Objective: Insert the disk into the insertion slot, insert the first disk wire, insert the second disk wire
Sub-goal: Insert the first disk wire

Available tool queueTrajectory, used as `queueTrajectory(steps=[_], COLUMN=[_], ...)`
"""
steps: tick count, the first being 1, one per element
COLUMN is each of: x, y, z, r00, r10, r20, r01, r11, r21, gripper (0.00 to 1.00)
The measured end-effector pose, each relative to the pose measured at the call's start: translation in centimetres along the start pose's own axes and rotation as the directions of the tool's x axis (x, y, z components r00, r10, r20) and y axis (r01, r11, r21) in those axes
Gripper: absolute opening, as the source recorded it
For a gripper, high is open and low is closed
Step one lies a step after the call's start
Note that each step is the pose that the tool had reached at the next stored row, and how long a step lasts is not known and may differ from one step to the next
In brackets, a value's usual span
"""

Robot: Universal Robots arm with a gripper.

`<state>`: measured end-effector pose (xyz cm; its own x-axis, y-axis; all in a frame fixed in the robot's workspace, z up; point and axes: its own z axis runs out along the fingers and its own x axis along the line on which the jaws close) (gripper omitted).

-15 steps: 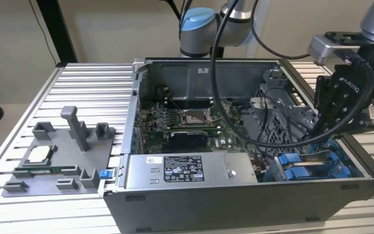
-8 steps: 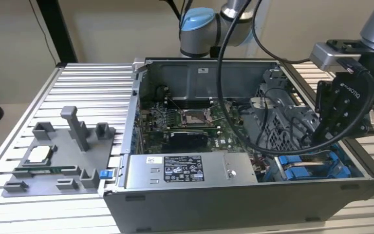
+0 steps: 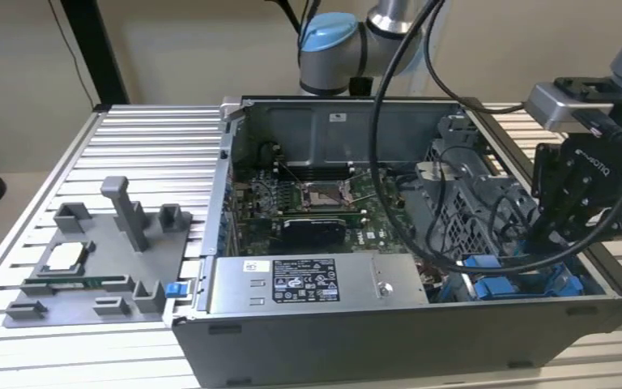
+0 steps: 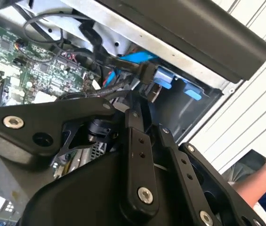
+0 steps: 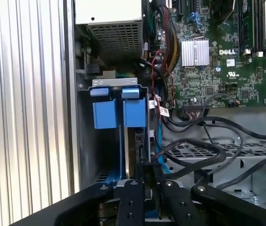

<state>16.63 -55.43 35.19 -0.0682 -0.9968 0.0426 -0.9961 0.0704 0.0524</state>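
Now I see my gripper (image 5: 147,178) clenched on a black disk wire (image 4: 144,71), just beside the blue-framed disk (image 5: 135,113).

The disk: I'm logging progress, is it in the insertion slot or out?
In: the disk, in its blue frame, sits inside the insertion slot.

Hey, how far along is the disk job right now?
The disk in its blue frame already sits in the metal bay. The end effector hangs at the disk's edge among the black cables. Whether either wire is plugged in cannot be told.
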Motion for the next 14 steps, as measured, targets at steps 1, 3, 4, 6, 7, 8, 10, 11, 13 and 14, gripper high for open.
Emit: queueTrajectory(steps=[1, 3, 4, 6, 7, 8, 10, 11, 13, 14], x=[0.25, 0.51, 0.50, 0.50, 0.47, 0.45, 0.41, 0.38, 0.25, 0.20], y=[-0.02, -0.05, -0.05, -0.05, -0.05, -0.05, -0.05, -0.06, -0.03, 0.01], z=[0.00, 0.08, 0.13, 0.18, 0.23, 0.28, 0.43, 0.51, 0.63, 0.66], r00=[1.0000, 1.0000, 1.0000, 1.0000, 1.0000, 1.0000, 1.0000, 1.0000, 1.0000, 1.0000], r10=[0.000, 0.002, 0.002, 0.002, 0.002, 0.001, 0.000, 0.000, -0.001, 0.000], r20=[0.0001, 0.0006, 0.0009, 0.0018, 0.0023, 0.0025, 0.0028, 0.0030, 0.0035, 0.0036], r01=[0.000, -0.002, -0.002, -0.002, -0.002, -0.001, 0.000, 0.000, 0.000, 0.000], r11=[1.0000, 1.0000, 1.0000, 1.0000, 1.0000, 1.0000, 0.9999, 0.9998, 0.9997, 0.9996], r21=[0.0000, -0.0002, 0.0009, 0.0033, 0.0052, 0.0077, 0.0149, 0.0190, 0.0261, 0.0278], gripper=[0.00, 0.00, 0.00, 0.00, 0.00, 0.00, 0.00, 0.00, 0.00, 0.00])
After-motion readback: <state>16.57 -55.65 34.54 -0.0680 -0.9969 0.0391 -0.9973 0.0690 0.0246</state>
